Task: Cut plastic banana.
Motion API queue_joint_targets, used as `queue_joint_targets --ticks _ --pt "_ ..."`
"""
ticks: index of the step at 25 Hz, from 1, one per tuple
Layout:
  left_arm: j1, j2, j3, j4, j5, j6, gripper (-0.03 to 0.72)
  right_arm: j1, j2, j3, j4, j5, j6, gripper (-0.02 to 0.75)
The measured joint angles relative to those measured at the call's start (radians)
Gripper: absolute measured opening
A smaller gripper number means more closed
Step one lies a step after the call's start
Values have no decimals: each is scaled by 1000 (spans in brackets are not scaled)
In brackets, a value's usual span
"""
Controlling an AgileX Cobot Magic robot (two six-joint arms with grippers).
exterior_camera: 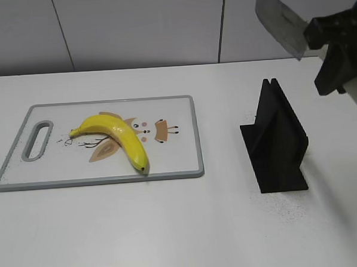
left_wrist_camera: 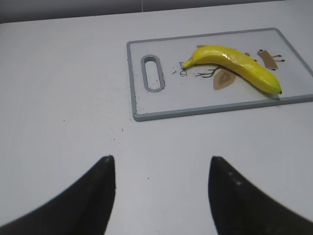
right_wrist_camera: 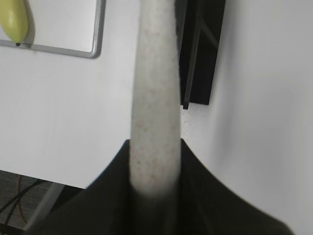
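On the left of the white table [exterior_camera: 171,229] lies a grey-rimmed cutting board [exterior_camera: 193,133] with a slot handle at its left end. Across its printed middle rests the banana [exterior_camera: 115,134], whole, stem toward the handle and dark tip just by the near rim. Seen from the left wrist, the left gripper [left_wrist_camera: 161,188] hovers over bare tabletop short of the board, its two dark fingers spread wide with nothing between them. Right of the board, well apart from it, stands a black knife stand [exterior_camera: 278,143], its slot at the top. Up at the far right, the right gripper [exterior_camera: 329,42] is raised above the table and pinches the handle of a knife [exterior_camera: 283,20], whose grey blade tilts up and to the left. From the right wrist, the speckled pale handle [right_wrist_camera: 154,107] runs out between the closed fingers, with the stand below it.
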State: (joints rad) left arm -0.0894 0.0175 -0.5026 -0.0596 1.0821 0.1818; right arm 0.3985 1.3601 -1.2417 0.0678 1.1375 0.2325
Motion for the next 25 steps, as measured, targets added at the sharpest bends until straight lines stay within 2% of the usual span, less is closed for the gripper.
queue_joint_targets --ticks 7,13,19,25 --pt "0 256 -113 -20 -30 147 589 0 79 -213 -47 85 -259 162" --pt "0 551 -237 -114 -108 310 589 0 245 -406 -62 88 -504 162" --pt "0 896 -465 -237 -103 563 589 0 397 -555 -58 88 -792 162" --pt "0 1215 -738 -279 1 816 589 0 511 -609 13 88 -1167 162"
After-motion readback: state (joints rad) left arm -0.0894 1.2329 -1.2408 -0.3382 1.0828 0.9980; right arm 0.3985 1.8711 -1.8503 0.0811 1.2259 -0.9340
